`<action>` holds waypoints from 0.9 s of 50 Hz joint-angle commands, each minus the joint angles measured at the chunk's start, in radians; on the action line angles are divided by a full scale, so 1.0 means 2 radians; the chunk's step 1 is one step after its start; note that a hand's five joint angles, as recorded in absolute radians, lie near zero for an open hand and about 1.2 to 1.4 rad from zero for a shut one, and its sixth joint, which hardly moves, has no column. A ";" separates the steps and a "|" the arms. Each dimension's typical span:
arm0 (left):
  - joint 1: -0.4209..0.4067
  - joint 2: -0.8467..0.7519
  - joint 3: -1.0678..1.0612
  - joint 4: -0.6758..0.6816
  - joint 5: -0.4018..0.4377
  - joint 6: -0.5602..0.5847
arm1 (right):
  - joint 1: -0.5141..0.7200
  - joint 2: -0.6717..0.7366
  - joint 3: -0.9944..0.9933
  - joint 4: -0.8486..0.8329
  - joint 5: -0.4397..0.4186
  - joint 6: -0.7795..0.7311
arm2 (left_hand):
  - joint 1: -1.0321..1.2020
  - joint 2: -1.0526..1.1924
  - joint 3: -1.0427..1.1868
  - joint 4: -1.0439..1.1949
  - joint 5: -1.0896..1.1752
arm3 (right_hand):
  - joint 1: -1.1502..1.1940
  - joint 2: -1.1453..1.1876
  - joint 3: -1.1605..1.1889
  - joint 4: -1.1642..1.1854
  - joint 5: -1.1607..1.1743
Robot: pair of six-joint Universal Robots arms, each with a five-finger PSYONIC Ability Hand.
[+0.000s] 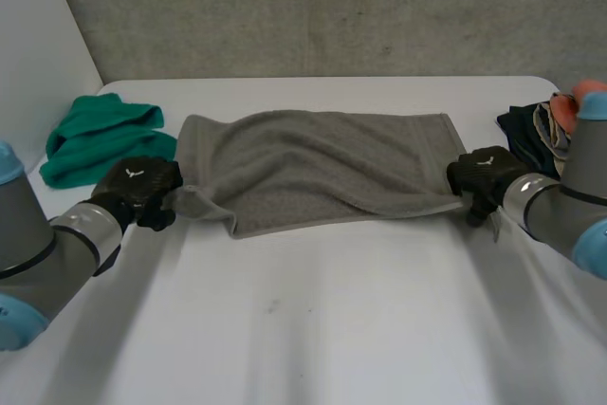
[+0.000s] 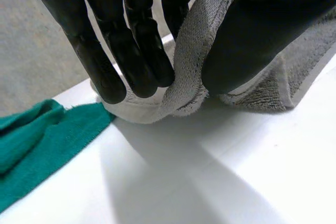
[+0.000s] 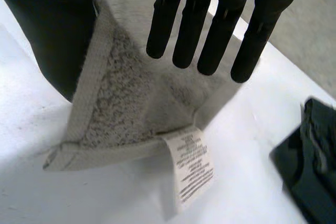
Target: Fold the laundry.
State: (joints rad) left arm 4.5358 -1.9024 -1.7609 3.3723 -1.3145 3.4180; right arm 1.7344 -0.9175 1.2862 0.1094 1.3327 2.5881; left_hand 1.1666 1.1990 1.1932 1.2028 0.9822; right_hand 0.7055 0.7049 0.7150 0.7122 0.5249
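A grey towel [image 1: 313, 168] lies spread across the middle of the white table [image 1: 313, 320], rumpled. My left hand [image 1: 142, 187] is at the towel's left near corner. In the left wrist view that corner [image 2: 194, 40] is pinched between the thumb [image 2: 262, 24] and the fingers [image 2: 131, 51], lifted slightly off the table. My right hand [image 1: 486, 175] is at the towel's right near corner. In the right wrist view its fingers [image 3: 210, 24] are straight and spread, off the cloth. The corner [image 3: 131, 108] droops to the table beside the thumb, its white care label [image 3: 193, 169] showing.
A crumpled green cloth [image 1: 104, 139] lies at the table's left, just beyond my left hand [image 2: 37, 140]. A pile of dark and coloured clothes [image 1: 536, 135] sits at the right edge, close to my right hand [image 3: 315, 166]. A grey wall stands behind the table.
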 commanded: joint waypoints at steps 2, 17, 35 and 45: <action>0.009 0.022 -0.007 0.021 0.001 -0.005 | -0.033 0.016 -0.013 -0.008 0.001 0.102 | 0.115 0.099 0.102 0.097 0.120 | 0.016 0.017 0.012 0.013 0.019; 0.024 0.045 -0.004 -0.026 -0.005 -0.021 | -0.049 -0.042 0.021 -0.008 0.013 0.096 | 0.115 0.099 0.102 0.097 0.120 | 0.345 0.346 0.341 0.342 0.348; 0.100 0.256 0.122 -0.292 0.021 -0.056 | -0.091 -0.235 -0.059 0.189 -0.064 -0.095 | 0.115 0.099 0.102 0.097 0.120 | 0.345 0.346 0.341 0.342 0.348; 0.034 0.033 0.159 -0.305 -0.067 0.037 | -0.030 -0.097 -0.074 0.215 0.014 -0.190 | 0.115 0.099 0.102 0.097 0.120 | 0.345 0.346 0.341 0.342 0.348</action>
State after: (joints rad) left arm 4.6690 -1.5604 -1.4906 2.7498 -1.3331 3.3739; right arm 1.6093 -1.2739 1.1565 0.5548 1.2617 2.2594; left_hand 1.1666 1.1993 1.1934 1.2032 0.9822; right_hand 1.1369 1.1816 1.1901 1.1996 1.0033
